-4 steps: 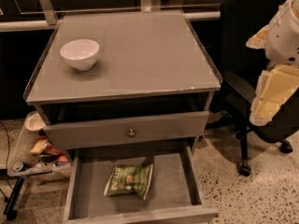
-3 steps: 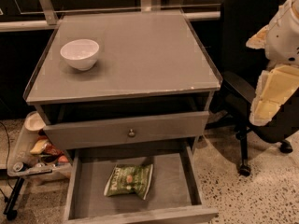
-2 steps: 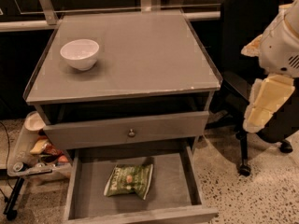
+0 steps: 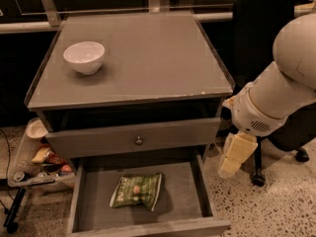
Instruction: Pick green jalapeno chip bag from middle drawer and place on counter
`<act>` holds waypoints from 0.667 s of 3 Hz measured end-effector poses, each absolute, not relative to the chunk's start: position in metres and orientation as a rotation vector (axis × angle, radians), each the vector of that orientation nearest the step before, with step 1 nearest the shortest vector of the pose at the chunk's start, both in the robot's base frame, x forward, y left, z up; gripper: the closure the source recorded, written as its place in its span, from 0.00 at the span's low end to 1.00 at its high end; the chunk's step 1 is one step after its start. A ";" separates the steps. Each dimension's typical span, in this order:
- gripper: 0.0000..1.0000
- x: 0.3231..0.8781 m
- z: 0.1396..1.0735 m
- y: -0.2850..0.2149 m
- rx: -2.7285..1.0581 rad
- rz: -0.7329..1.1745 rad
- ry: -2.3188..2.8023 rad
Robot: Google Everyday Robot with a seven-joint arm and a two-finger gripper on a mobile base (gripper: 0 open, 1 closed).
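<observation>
Camera view looks down on a grey cabinet whose bench [image 4: 148, 58] carries a white bowl [image 4: 84, 57] near the middle of its left side. Below the bench sits a shut drawer front with a small round knob [image 4: 138, 140]. Under that, the middle drawer [image 4: 185, 194] is pulled out towards me, its flat bottom in plain sight.

The green jalapeno chip bag [image 4: 137, 191] lies flat on the drawer bottom, a little left of centre, slightly askew, and touches none of the walls.

The robot's white arm [image 4: 281, 93] reaches in from the right, past the bench's front right corner. Its pale claw [image 4: 229, 166] hangs pointing downward just outside the drawer's right wall, above the speckled floor [image 4: 276, 206] and well apart from the bag. The claw is wide open.

A dark office chair [image 4: 261, 19] stands behind the arm, and some yellow and red packets [image 4: 47, 157] sit in a low tray left of the cabinet.
</observation>
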State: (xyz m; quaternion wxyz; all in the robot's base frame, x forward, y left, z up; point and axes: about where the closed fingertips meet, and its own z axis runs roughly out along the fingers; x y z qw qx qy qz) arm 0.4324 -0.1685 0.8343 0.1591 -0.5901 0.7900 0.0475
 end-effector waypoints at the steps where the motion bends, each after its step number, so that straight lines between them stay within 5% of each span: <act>1: 0.00 0.432 0.834 -0.168 -1.687 0.136 2.258; 2: 0.00 0.424 0.788 -0.150 -1.695 0.219 2.301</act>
